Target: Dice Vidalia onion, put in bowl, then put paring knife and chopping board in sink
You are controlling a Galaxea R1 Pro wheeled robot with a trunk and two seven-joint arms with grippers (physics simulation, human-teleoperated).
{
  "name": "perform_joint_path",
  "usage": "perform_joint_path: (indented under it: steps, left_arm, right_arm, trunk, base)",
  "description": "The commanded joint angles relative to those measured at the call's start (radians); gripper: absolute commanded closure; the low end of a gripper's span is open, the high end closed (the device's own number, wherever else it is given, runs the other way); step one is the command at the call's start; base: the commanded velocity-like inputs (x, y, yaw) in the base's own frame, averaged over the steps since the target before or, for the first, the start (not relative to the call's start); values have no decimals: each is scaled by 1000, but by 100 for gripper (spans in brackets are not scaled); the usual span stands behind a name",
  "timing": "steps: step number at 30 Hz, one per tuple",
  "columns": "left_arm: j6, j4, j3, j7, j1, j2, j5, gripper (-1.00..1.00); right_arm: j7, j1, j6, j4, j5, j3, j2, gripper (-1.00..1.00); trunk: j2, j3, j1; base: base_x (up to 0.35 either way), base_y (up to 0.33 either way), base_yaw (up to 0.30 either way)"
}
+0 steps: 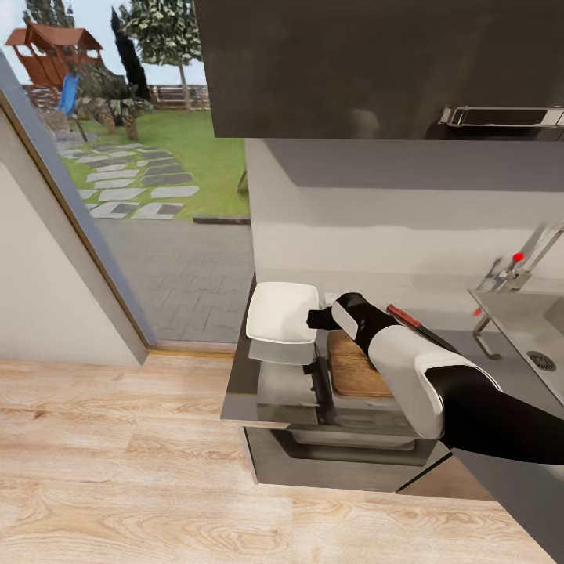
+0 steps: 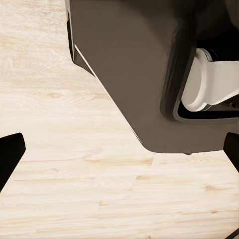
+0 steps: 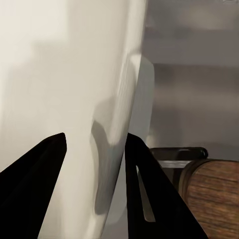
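Right gripper (image 1: 316,319) reaches across the countertop (image 1: 243,392) to the bowl (image 1: 278,309). Right wrist view: two dark fingers (image 3: 35,189) stand apart, straddling the bowl's (image 3: 59,74) white rim, one inside the wall, one outside. Whether the pads press the rim, cannot tell.

Chopping board (image 1: 356,368) lies just behind the gripper, under the forearm, right beside the bowl. Its brown wood corner (image 3: 214,194) shows past the outer finger in the wrist view. Paring knife (image 1: 415,325) rests on the counter beyond the forearm, red-brown handle nearer the gripper, blade pointing toward the sink (image 1: 533,329). Sink lies well off on the elbow side, tap (image 1: 521,262) with red knob above it.

Left wrist view: dark fingertips (image 2: 10,154) at opposite edges of the frame, spread wide, holding nothing. Beneath them light wood floor (image 2: 74,189) and my own dark body (image 2: 129,64).
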Motion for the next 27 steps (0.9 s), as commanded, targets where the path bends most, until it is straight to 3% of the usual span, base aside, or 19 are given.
perform_joint_path:
  steps: [1,27]
  left_arm:
    - [-1,3,-6,-5,-1,0,8,-100]
    - [-1,3,-6,-4,-1,0,8,-100]
  right_arm:
    - [-2,0,4,31,-4,16,0,100]
    - [7,0,-3,32,-4,16,0,100]
  trunk:
    - [-1,-2,1]
    - [-1,-6,1]
  base:
    - [0,0,0]
    - [0,0,0]
